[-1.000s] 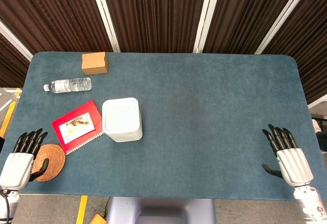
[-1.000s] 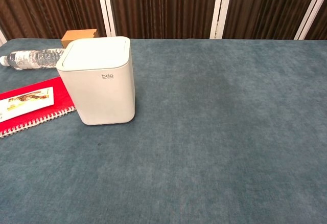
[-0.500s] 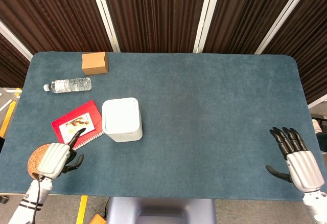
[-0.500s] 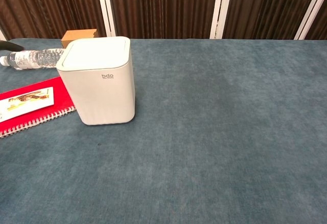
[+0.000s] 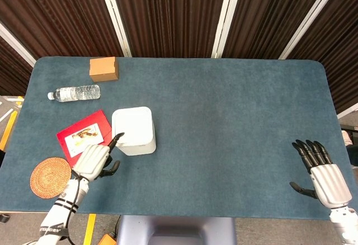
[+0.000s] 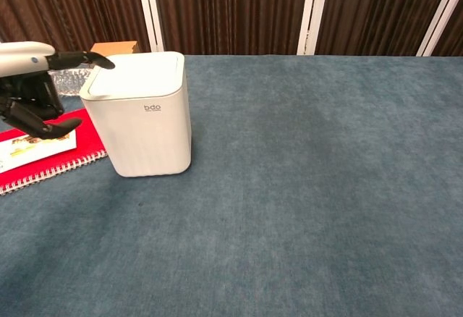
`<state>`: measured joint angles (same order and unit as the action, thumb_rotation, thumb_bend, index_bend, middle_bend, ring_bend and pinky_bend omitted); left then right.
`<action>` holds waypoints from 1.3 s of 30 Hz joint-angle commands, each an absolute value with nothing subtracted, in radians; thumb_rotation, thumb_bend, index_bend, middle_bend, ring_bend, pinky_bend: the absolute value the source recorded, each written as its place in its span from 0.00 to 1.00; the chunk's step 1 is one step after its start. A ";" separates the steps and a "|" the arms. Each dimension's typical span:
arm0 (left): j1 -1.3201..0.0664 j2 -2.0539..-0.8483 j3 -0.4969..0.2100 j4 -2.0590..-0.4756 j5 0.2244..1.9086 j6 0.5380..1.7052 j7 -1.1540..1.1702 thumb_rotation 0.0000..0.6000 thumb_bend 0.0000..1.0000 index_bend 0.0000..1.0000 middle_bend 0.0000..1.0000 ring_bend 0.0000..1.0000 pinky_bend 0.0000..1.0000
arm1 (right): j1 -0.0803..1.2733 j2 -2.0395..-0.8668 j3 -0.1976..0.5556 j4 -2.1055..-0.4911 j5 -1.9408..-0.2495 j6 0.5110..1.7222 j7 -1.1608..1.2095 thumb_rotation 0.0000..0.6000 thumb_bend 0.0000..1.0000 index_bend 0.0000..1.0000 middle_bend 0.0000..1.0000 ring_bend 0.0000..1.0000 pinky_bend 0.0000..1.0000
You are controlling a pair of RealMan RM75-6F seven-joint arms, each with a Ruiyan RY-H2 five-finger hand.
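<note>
Left robot hand (image 5: 95, 160): moved from beside the coaster (image 5: 50, 177) at the surface's near edge, over the red notebook (image 5: 83, 135), to the white bin (image 5: 133, 130); one finger extended at its rim.

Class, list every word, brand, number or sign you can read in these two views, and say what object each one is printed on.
"bdo": on the front face of the white bin, near its top; a line of smaller print under it is too small to read.
Red spiral notebook: its white cover picture carries print too blurred to read.
Water bottle: the label is too small to read.
Cardboard box: no lettering shows.
</note>
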<state>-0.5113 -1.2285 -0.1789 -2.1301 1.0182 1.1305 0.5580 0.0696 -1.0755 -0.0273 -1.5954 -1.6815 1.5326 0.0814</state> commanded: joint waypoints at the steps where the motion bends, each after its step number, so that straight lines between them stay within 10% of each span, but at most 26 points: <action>1: -0.541 -1.246 -0.181 -2.137 0.990 1.125 0.580 1.00 0.47 0.00 1.00 1.00 1.00 | 0.070 -1.075 -0.031 -1.596 -1.685 1.530 0.078 1.00 0.24 0.00 0.17 0.00 0.00; 39: -0.704 -1.216 -0.101 -2.136 0.860 1.093 0.635 1.00 0.47 0.12 1.00 1.00 1.00 | 0.063 -1.070 -0.029 -1.609 -1.677 1.528 0.069 1.00 0.24 0.00 0.17 0.00 0.00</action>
